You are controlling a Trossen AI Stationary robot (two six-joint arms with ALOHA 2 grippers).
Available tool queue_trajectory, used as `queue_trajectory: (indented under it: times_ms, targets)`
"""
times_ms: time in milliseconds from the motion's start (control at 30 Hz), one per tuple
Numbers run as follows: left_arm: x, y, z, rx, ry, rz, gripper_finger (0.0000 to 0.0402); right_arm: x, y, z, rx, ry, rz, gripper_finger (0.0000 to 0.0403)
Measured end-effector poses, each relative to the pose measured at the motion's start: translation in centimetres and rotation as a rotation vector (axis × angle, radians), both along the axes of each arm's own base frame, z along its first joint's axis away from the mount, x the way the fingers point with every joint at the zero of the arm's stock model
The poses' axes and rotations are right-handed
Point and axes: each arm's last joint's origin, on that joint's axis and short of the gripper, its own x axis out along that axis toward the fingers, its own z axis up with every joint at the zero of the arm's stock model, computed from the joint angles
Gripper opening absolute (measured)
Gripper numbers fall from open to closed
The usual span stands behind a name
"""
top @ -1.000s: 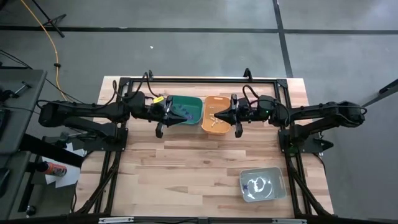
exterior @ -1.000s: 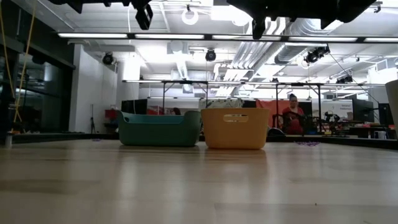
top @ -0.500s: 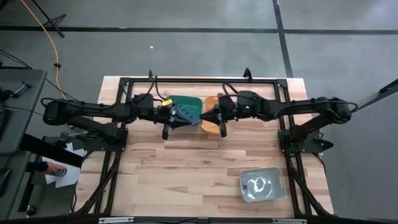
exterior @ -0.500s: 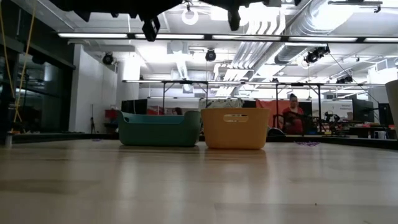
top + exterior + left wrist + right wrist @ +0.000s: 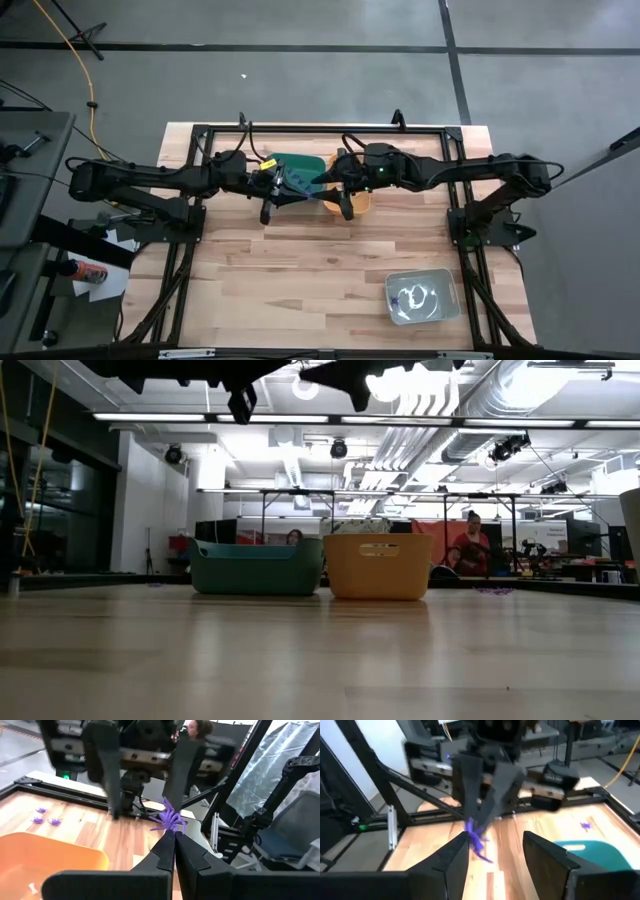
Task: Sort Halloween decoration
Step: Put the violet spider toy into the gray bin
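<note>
Wooden slat tabletop under a big open workshop w/ pipes and strip lights overhead; both my arms meet in mid-air over the far bins. My left gripper (image 5: 170, 838) has its fingers pressed together, pinching a purple spider trinket (image 5: 169, 820) by the body, legs splayed above the tips. My right gripper (image 5: 495, 838) is just opposite, fingers spread wide, the spider sitting close to the gap between them but not touching either, as far as I can tell. Looks like a hand-over, not yet made. Below us, the green bin (image 5: 300, 168) and orange bin (image 5: 357, 203) stand side by side, touching or nearly so, at the far edge; the grey bin (image 5: 447, 297) is well apart at the near right w/ whitish bits in it. Progress, my guess: early to mid. One cream piece shows in the orange bin, a few purple trinkets (image 5: 44, 817) lie loose on the wood beyond the bins, and more whitish stuff waits in the grey one, so plenty left. Spider is thin, floppy-looking plastic w/ spindly legs; bins are smooth moulded plastic w/ rounded corners; table is pale planks, matte, on a dark metal frame.
</note>
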Motion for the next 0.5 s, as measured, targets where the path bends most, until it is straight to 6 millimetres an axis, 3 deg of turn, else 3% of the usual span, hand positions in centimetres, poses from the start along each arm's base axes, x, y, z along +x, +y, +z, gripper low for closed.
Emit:
queue_trajectory:
  times_ms: [233, 500]
  targets:
    - [0.0, 0.0, 0.0, 0.006, 0.0, 0.0, 0.0, 0.29, 0.25, -0.26, -0.005, -0.002, 0.008, 0.0156]
    - [0.0, 0.03, -0.02, 0.007, 0.001, 0.011, 0.0, 0.31, 0.3, -0.19, -0.007, -0.011, 0.027, 0.0057]
